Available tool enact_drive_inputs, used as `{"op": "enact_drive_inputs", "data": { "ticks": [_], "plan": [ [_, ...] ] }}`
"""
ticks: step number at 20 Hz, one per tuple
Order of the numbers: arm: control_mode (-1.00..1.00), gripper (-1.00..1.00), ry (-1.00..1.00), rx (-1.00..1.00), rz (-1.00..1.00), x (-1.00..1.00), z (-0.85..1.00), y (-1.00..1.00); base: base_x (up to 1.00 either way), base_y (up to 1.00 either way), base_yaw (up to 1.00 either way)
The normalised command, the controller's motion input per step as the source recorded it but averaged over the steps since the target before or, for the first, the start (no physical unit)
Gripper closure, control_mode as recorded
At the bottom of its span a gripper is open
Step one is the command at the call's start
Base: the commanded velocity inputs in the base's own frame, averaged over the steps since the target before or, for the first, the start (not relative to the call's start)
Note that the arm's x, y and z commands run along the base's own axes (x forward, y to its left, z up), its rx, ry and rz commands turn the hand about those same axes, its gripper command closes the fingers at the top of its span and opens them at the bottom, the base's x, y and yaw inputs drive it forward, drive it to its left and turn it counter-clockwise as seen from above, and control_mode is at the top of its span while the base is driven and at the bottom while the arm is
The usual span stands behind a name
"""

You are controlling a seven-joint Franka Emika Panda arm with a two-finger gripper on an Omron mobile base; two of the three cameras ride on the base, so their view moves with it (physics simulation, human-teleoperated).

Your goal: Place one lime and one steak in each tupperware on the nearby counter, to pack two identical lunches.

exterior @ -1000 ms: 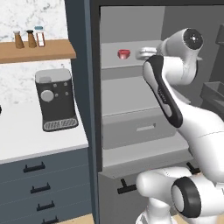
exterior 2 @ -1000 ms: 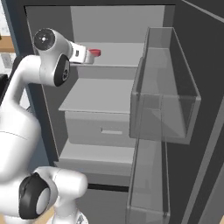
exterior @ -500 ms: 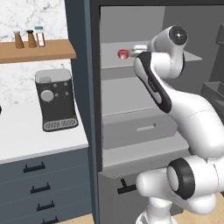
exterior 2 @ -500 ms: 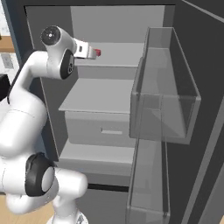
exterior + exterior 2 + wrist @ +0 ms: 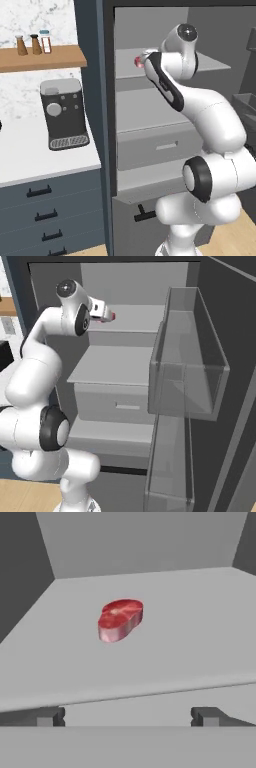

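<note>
I'm looking into an open fridge (image 5: 130, 286) with grey shelves and a drawer (image 5: 155, 147) lower down; its door bins (image 5: 192, 356) stand clear on the right. To the left, the white tabletop (image 5: 30, 155) carries a coffee machine (image 5: 62, 114), under a wooden wall shelf (image 5: 40, 57). My arm (image 5: 200, 107) reaches up to the top fridge shelf (image 5: 190, 627). The hand (image 5: 127, 716) is wide open, holding nothing, level with the shelf's front edge. One steak (image 5: 120, 620) lies on that shelf, ahead of the fingertips (image 5: 207, 716) and apart from them.
</note>
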Motion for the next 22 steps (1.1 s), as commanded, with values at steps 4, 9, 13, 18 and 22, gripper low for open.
{"op": "enact_drive_inputs", "data": {
  "ticks": [4,9,13,18,22],
  "plan": [
    [-1.0,-1.0,0.07,0.0,0.0,0.33,-0.13,0.11,0.0,0.0,0.0],
    [-1.0,-1.0,0.0,0.0,0.0,0.12,-0.32,0.3,0.0,0.0,0.0],
    [-1.0,-1.0,0.0,0.0,0.0,0.41,-0.29,0.09,0.0,0.0,0.0],
    [-1.0,-1.0,0.0,0.0,0.0,0.45,-0.04,0.0,0.0,0.0,0.0],
    [-1.0,-1.0,0.0,0.0,0.0,0.2,0.0,0.0,0.0,0.0,0.0]
  ]
}}
